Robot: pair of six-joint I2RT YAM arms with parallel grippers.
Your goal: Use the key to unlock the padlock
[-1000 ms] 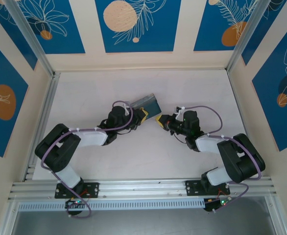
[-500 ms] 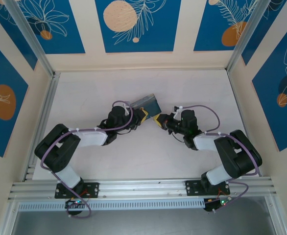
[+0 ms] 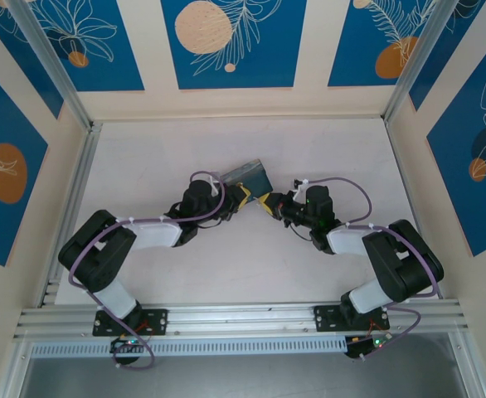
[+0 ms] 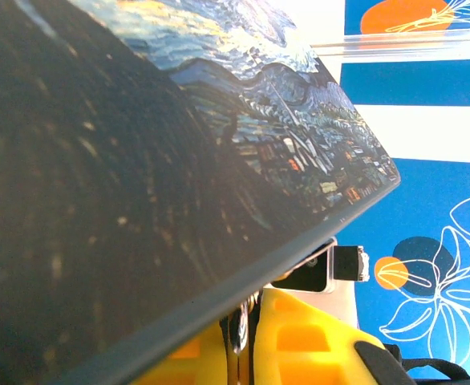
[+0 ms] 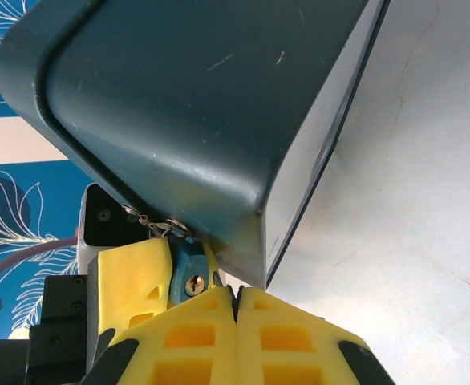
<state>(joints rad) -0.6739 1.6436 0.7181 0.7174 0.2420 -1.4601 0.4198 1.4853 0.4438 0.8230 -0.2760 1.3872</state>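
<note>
Right wrist view puts the blue-green padlock (image 5: pixel 188 277) just beyond the right gripper (image 5: pixel 237 303), its brass keyhole (image 5: pixel 193 283) facing the camera; the lock hangs at the near corner of the starry-night tin (image 5: pixel 203 104), which is tilted above the table (image 5: pixel 411 241); the left gripper (image 3: pixel 240 196) appears to pinch the padlock narrowly between its yellow fingers (image 5: pixel 135 273); the right claw is pressed fully shut, and whether the thin key lies between its pads I cannot tell; the step in hand looks like bringing the key to the keyhole; the next move calls for a straight, aligned push and then a turn, with the left arm holding steady.
</note>
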